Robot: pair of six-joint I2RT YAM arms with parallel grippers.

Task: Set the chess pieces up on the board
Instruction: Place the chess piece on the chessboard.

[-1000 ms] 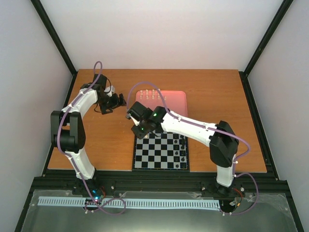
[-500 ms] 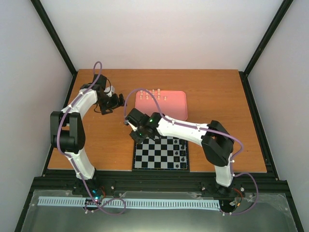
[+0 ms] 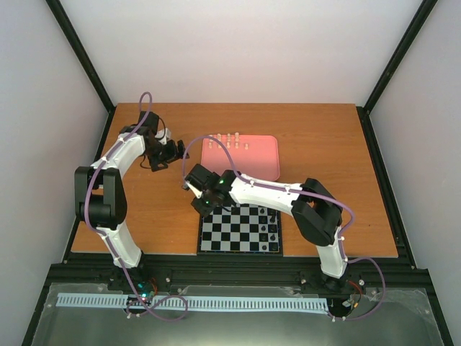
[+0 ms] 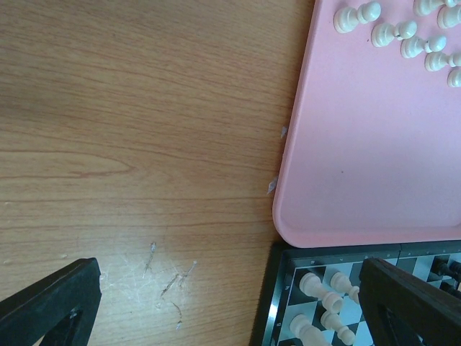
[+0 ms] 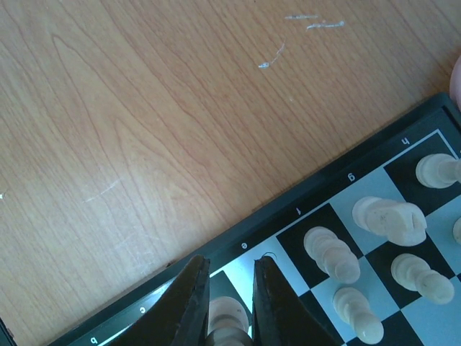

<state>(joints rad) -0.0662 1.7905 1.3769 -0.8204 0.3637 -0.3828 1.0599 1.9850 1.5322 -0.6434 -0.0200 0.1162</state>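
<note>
**Right gripper (image 5: 229,270) clamped on a pale piece (image 5: 227,317) at the left edge of the board (image 5: 317,189)**

The target square lies against the dark border, so an off-centre release could leave the piece straddling the rim or toppling. Set pieces (image 5: 331,254) stand just beside it, and spreading fingers could knock them over. Farther off, the left gripper (image 4: 230,299) hangs empty, jaws wide apart, over the table (image 4: 144,108) just left of the pink tray (image 4: 346,180), where loose pieces (image 4: 392,31) wait. If it reaches in now, the arms may foul each other.

Right end effector (image 5: 229,285) pinched, left end effector (image 4: 230,303) splayed
</note>
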